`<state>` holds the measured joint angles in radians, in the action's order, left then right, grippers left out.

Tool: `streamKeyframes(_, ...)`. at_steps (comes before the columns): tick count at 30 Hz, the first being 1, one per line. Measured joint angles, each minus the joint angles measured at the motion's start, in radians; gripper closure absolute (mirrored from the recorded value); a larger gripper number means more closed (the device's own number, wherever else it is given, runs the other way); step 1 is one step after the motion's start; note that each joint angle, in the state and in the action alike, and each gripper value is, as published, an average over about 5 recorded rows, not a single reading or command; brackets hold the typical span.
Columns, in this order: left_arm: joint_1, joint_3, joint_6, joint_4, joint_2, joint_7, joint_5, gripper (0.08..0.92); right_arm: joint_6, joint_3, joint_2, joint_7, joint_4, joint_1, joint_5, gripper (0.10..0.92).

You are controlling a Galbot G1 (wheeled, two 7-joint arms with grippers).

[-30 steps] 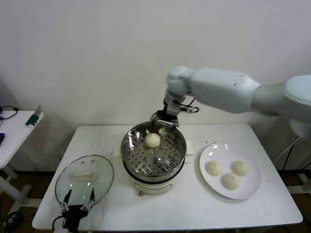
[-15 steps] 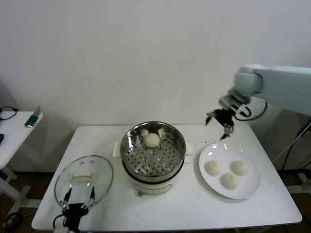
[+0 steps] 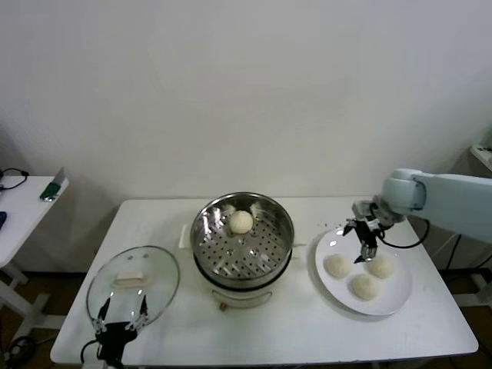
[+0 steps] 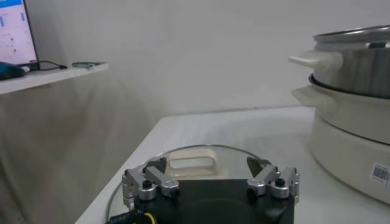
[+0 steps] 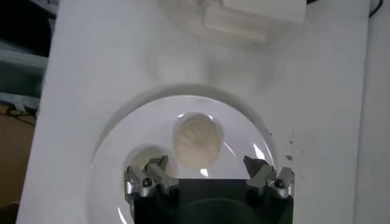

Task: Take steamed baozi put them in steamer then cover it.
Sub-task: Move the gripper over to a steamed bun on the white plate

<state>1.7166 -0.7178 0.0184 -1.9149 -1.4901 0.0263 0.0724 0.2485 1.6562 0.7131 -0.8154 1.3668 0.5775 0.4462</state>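
My right gripper hangs over the plate, fingers spread, empty. One baozi lies directly below, between them, untouched. My left gripper idles spread by the cover.

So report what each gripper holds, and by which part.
Nothing is held. The right gripper hangs open above the plate's baozi; the left gripper waits open beside the cover.

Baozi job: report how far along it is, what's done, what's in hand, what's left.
Done: one baozi sits in the steamer. In hand: the right gripper hovers, jaws open and empty, over the plate, above the three remaining baozi. Left: move those three, then fit the glass cover, lying on the table beside the steamer with the left gripper open at its near edge.
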Motion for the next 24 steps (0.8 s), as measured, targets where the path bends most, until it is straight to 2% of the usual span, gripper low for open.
streamKeyframes(17,0.008,-0.001,0.009,0.010,-0.001,0.007,-0.007,0.177,0.062,-0.146,0.049,0.034,-0.094,-0.207,-0.059,0.212)
streamKeyframes(20,0.009,-0.001,0.009,0.010,-0.001,0.007,-0.008,0.177,0.066,-0.159,0.054,0.033,-0.106,-0.223,-0.063,0.236)
streamKeyframes(24,0.009,-0.003,0.009,0.010,-0.001,0.008,-0.008,0.177,0.069,-0.173,0.058,0.028,-0.117,-0.237,-0.067,0.313)
